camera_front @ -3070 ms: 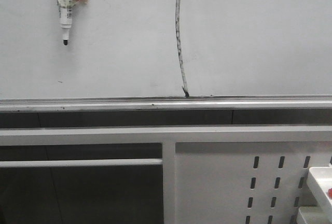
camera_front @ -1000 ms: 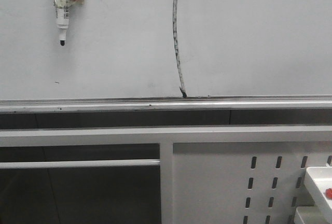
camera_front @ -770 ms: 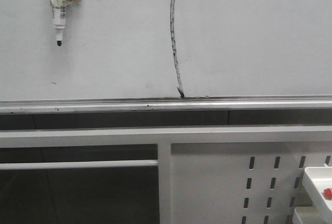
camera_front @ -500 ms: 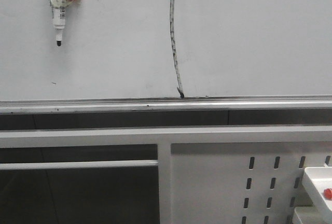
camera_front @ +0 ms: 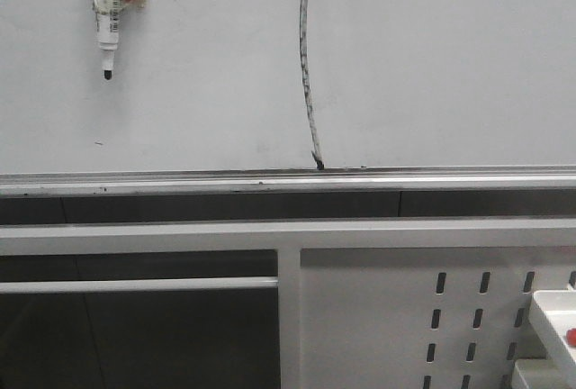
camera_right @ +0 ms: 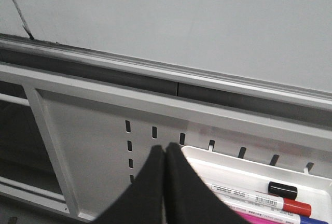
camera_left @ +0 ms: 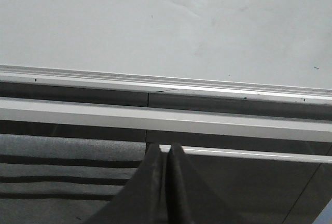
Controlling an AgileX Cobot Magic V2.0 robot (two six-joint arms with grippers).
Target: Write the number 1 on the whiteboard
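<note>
The whiteboard (camera_front: 432, 65) fills the upper part of the front view, with its silver rail (camera_front: 180, 180) along the lower edge. The number 1 (camera_front: 308, 74) is a long streaky black stroke running from the top edge down to the rail; its lower end shows in the right wrist view (camera_right: 18, 14). A marker pen (camera_front: 109, 11) with a red piece hangs on the board at upper left, tip down. My left gripper (camera_left: 165, 149) is shut and empty below the rail (camera_left: 155, 81). My right gripper (camera_right: 165, 150) is shut and empty, in front of the perforated panel.
A white perforated metal panel (camera_front: 396, 317) and frame bars (camera_front: 135, 236) stand below the board. A white tray (camera_right: 244, 175) on the panel holds several markers (camera_right: 270, 199); its corner shows in the front view (camera_front: 553, 317). A small dark speck (camera_front: 99, 144) marks the board.
The front view has shifted slightly: the stroke and hanging marker drifted left, then back right. Nothing on the board has changed.
</note>
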